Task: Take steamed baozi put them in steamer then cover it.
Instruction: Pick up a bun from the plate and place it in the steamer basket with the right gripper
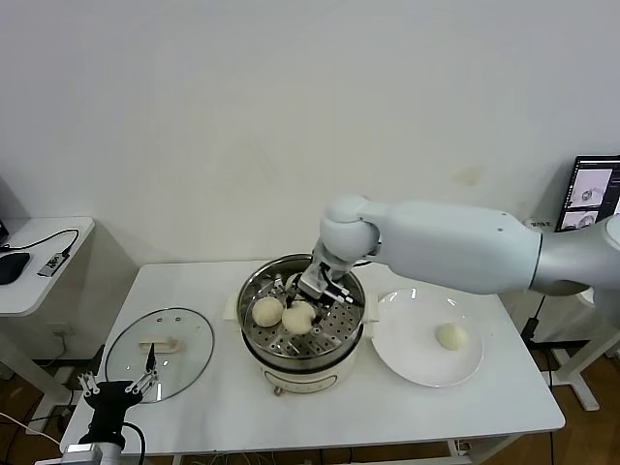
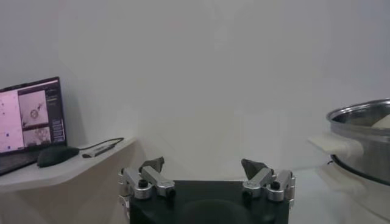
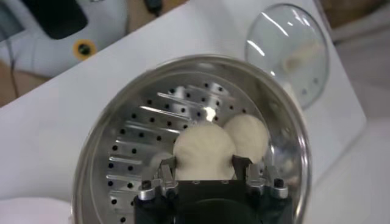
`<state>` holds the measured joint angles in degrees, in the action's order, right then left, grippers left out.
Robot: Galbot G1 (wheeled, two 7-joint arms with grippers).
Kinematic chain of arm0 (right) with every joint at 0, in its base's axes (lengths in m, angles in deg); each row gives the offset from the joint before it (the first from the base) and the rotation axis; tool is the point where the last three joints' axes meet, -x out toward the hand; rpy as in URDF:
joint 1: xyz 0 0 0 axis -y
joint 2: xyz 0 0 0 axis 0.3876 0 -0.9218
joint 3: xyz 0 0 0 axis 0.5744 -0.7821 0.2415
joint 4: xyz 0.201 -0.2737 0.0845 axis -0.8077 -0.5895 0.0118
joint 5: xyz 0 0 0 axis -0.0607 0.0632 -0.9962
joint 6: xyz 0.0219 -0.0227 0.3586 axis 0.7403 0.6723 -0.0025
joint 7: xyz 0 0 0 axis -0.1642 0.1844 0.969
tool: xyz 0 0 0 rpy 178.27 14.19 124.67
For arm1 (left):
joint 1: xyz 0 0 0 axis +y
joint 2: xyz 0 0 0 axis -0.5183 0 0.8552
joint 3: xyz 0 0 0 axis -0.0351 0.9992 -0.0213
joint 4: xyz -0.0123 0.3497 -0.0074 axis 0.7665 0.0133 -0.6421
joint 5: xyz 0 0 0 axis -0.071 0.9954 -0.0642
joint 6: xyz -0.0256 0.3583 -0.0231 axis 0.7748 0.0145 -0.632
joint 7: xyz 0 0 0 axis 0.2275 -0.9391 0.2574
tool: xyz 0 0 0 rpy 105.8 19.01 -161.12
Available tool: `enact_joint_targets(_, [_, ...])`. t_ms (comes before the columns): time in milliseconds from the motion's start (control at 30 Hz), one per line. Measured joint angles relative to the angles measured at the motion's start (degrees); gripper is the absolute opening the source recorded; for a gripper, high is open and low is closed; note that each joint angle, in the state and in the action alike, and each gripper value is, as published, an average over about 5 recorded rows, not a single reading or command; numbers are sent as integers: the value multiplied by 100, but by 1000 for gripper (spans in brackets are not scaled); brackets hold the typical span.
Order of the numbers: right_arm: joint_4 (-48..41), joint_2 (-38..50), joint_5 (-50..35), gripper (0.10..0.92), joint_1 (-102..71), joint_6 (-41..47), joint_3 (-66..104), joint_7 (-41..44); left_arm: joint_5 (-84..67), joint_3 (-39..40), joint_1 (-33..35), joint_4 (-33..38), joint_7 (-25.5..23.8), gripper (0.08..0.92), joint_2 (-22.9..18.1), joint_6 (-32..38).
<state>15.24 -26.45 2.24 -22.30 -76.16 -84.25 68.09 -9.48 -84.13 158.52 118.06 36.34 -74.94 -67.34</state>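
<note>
White table (image 1: 194,291) carries the steamer (image 1: 257,291); right gripper (image 1: 312,295) sits inside it, jaws clamped on one baozi (image 3: 204,152) beside another (image 1: 267,311); cover (image 1: 184,334) lies left; left gripper (image 1: 121,387), jaws apart, waits nearby.

No writing, label, brand or number can be made out anywhere. The monitor (image 1: 593,193) by the right wall and the laptop screen (image 2: 30,112) on the side desk show only small pictures and lines too fine to read.
</note>
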Motion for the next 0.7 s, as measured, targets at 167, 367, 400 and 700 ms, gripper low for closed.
enact_joint_targets(167, [6,-68,149,584,-59,-321,-57,81,-2,0,-2,-8,-1,823,-7,6])
enact_joint_targets(367, [-44,-153,310,585,-134,-582,-92,148,-2,1,-3,-18,-2,823,-19,17])
enact_joint_targets(400, [-53,-164,337,585,-145,-615,-96,154,-2,0,-4,-22,-2,823,-21,20])
enact_joint_targets(700, [-99,-170,450,754,-223,-846,-80,98,0,13,-4,-39,1,823,-30,40])
